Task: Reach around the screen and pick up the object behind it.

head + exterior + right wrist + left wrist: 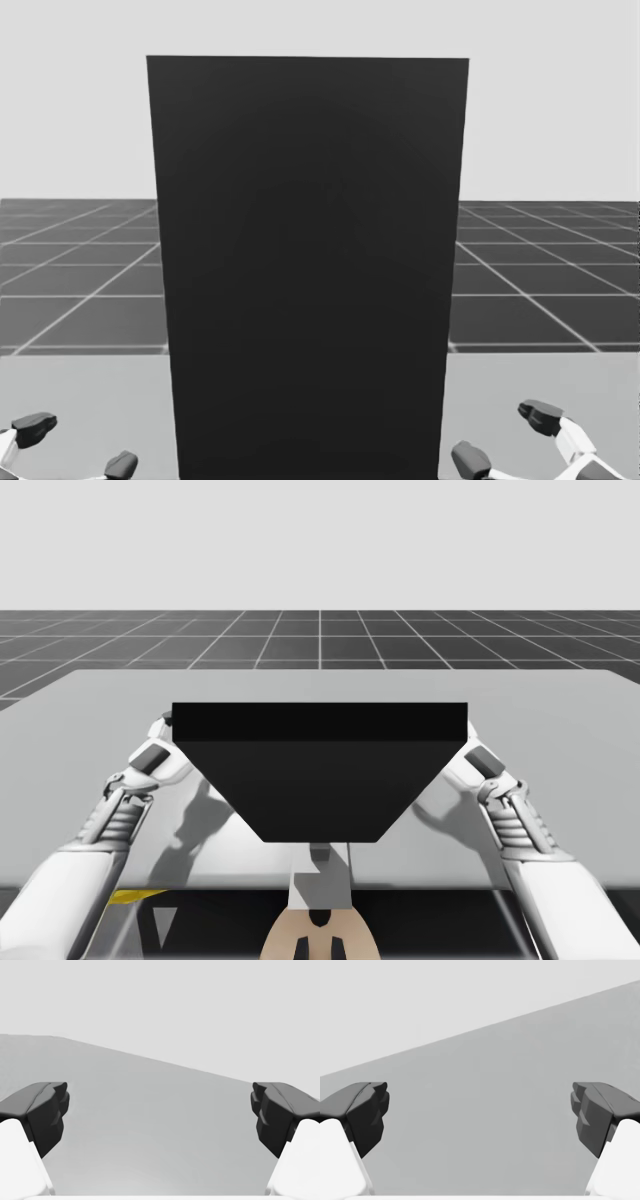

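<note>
A tall black screen [308, 270] stands upright on the grey table and hides whatever lies behind it. In the high view the screen [320, 760] is a wide dark slab between my two arms. My left gripper [78, 446] is open just left of the screen's base, and my right gripper [505, 435] is open just right of it. In the left wrist view my left gripper [480, 1110] has only bare table between its fingers. The right wrist view shows my right gripper [160, 1110] the same way, fingers wide apart and holding nothing.
The grey table [560, 710] runs wide on both sides of the screen and beyond it to a far edge. A dark gridded floor [320, 635] lies past the table.
</note>
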`<action>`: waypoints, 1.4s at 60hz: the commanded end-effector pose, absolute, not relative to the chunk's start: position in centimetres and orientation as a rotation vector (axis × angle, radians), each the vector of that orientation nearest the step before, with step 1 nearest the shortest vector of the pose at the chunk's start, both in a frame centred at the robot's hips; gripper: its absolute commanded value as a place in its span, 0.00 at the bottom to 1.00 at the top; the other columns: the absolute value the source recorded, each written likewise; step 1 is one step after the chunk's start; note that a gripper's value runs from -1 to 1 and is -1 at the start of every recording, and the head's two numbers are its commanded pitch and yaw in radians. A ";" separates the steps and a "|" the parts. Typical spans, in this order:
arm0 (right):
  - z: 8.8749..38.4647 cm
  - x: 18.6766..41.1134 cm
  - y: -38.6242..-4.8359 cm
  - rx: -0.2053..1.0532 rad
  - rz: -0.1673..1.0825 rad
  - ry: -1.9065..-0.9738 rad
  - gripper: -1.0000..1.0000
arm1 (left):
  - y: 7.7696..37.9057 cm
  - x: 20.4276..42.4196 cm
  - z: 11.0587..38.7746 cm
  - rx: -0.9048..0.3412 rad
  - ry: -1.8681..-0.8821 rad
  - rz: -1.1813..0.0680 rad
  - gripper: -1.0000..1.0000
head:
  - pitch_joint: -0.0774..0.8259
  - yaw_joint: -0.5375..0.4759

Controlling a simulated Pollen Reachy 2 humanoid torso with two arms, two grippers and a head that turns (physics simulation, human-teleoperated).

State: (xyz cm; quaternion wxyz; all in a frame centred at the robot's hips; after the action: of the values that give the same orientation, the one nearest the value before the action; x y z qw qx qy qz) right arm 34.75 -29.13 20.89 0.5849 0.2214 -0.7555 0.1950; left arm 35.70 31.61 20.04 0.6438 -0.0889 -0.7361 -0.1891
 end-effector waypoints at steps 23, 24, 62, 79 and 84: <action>20.8 29.8 -29.8 0.900 0.884 -1.625 0.00 | 28.7 29.4 21.6 -0.593 -1.529 -0.838 0.00 | 0.18 0.50; 20.8 29.8 -29.8 0.900 0.886 -1.618 0.00 | 28.7 29.3 21.6 -0.597 -1.525 -0.842 0.00 | 0.18 0.50; 16.8 31.9 -29.7 0.845 0.787 -1.537 0.00 | 28.1 27.4 20.1 -0.651 -1.433 -0.974 0.00 | 0.22 0.47; 14.1 34.1 -28.4 0.864 0.790 -1.490 0.00 | 27.9 27.6 19.7 -0.644 -1.431 -0.982 0.00 | 0.24 0.47; 13.5 34.8 -28.2 0.874 0.783 -1.485 0.00 | 27.9 27.6 19.6 -0.644 -1.431 -0.982 0.00 | 0.24 0.46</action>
State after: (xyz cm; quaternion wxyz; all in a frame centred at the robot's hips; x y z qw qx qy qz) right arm 33.56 -28.69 14.76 0.5799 0.3695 -0.6424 0.3384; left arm 27.52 27.95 19.78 0.6017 -0.2784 -0.6180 -0.4225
